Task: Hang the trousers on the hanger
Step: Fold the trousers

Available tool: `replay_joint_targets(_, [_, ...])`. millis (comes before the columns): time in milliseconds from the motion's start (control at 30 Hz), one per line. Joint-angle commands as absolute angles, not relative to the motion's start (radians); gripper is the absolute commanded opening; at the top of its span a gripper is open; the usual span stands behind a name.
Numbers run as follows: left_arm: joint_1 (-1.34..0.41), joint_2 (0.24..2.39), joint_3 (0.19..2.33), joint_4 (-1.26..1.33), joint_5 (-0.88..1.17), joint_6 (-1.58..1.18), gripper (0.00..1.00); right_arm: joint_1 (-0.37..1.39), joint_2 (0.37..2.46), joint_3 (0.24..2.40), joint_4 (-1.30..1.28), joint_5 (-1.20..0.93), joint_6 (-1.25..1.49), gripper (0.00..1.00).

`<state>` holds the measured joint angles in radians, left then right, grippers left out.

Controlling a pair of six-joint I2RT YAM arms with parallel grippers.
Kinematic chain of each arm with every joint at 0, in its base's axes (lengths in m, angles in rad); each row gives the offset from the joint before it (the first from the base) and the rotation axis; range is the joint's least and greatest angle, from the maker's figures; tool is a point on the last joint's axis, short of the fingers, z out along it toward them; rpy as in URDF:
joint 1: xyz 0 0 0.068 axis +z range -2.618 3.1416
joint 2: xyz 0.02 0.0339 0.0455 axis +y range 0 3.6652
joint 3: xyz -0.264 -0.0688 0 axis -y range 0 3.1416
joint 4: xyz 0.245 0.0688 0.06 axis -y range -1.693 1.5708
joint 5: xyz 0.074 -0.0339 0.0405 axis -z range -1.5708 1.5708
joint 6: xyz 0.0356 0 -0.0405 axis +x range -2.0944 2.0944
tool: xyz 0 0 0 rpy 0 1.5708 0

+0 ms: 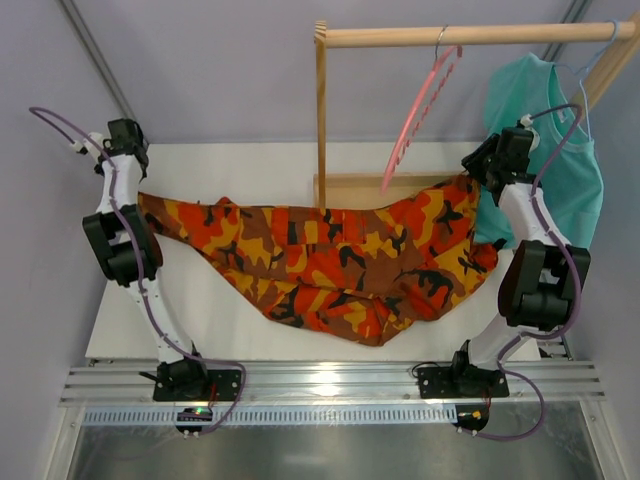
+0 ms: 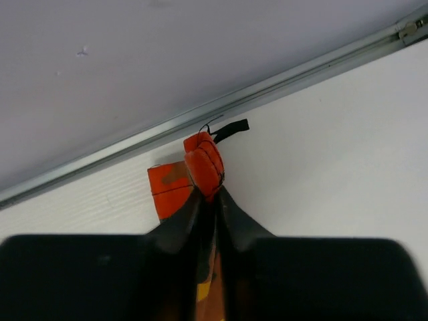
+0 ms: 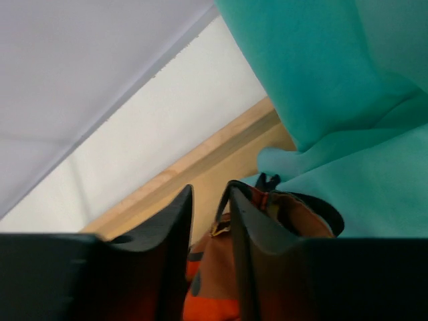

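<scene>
1. Orange, red, brown and black camouflage-print cloth trousers: slung between both arms over the table, middle sagging. Long axis runs left to right.
2. Left gripper is pinched on an orange corner. Right gripper has its tips parted with cloth low in the gap; I cannot tell whether it grips.
3. Thin pink-coral ridged hanger: on the wooden rail, above the trousers and apart from them.
4. Risk: a loose right pinch would drop that end, or the cloth could snag the teal T-shirt.

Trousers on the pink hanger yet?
No: the hanger hangs bare from the wooden rail, while the trousers are spread over the table below.
</scene>
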<state>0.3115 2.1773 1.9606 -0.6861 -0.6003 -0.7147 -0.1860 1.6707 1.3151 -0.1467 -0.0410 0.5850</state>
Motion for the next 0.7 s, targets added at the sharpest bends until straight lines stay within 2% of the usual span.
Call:
replay_joint_targets(0, [0.307,2.102,2.005,-0.724,-0.589,-0.703,0.29,-0.167,1.649,1.410,-0.182,-0.067,0.557,0.44])
replay_joint_targets(67, [0.288,2.066,1.973,-0.753,-0.583,-0.698,0.48,-0.157,1.629,1.391,-0.253,-0.066,0.569,0.51])
replay_joint_targets(133, [0.264,2.005,1.935,-0.759,-0.588,-0.689,0.54,-0.140,1.583,1.346,-0.290,-0.049,0.590,0.57])
replay_joint_targets(200, [0.252,1.959,1.858,-0.768,-0.578,-0.693,0.57,-0.129,1.546,1.306,-0.320,-0.046,0.606,0.59])
replay_joint_targets(467, [0.189,1.631,1.476,-0.703,-0.430,-0.647,0.55,-0.103,1.399,1.213,-0.520,0.058,0.653,0.59])
replay_joint_targets(600, [0.172,1.386,1.200,-0.594,-0.267,-0.652,0.53,-0.086,1.292,1.094,-0.537,0.058,0.666,0.57])
replay_joint_targets(667, [0.146,1.329,1.050,-0.527,-0.171,-0.661,0.52,-0.080,1.250,1.049,-0.546,0.063,0.666,0.55])
